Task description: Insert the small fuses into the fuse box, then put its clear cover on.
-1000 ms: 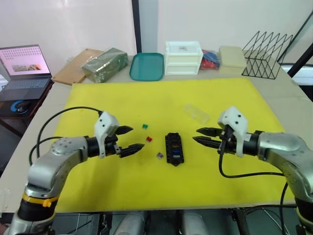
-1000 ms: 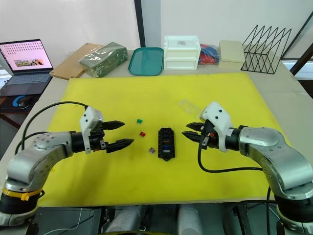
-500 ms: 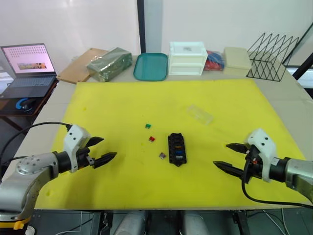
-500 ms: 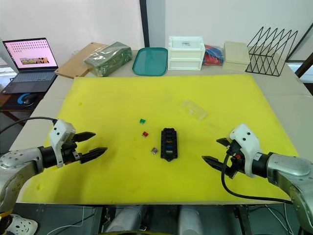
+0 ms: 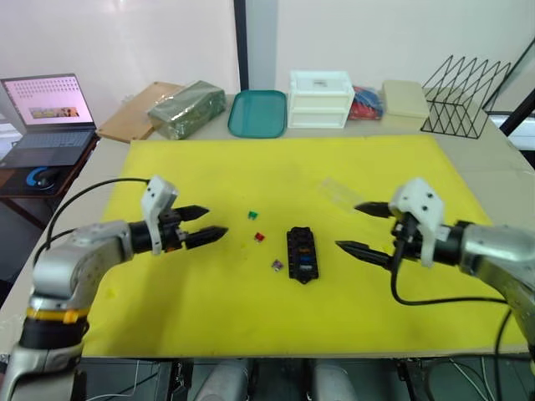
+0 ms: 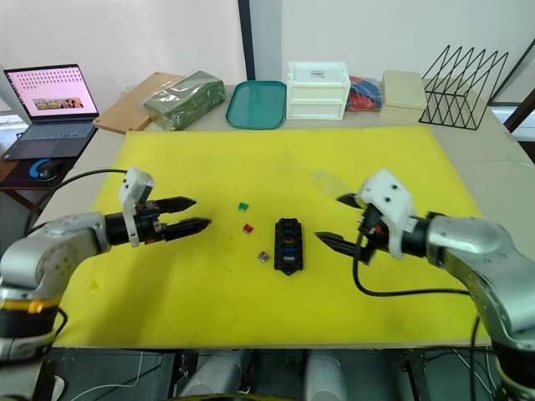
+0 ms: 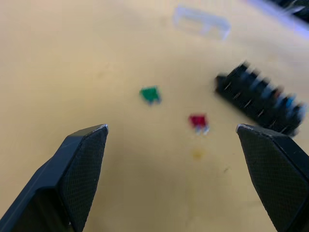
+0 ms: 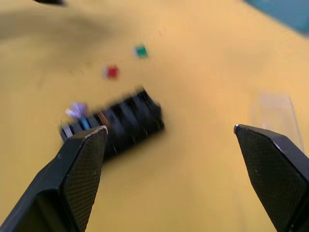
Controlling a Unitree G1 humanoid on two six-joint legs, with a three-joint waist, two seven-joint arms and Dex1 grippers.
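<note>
The clear cover (image 6: pixel 331 183) is hard to make out against the yellow mat (image 6: pixel 209 284) — its near end sits behind the right gripper (image 6: pixel 336 221), whose fingers are spread wide, holding nothing. The fuse box (image 6: pixel 287 245) lies mid-mat with a few fuses already in its slots. Green fuse (image 6: pixel 242 206), red fuse (image 6: pixel 247 228) and purple fuse (image 6: pixel 262 256) lie loose just left of it. The left gripper (image 6: pixel 194 214) — fully spread, empty — hovers further left, with bare mat around it.

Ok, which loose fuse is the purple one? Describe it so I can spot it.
On the yellow mat, find the black fuse box in the middle. Three loose fuses lie on its left; the purple fuse is nearest the box and nearest the robot, the red fuse and green fuse farther away.
</note>
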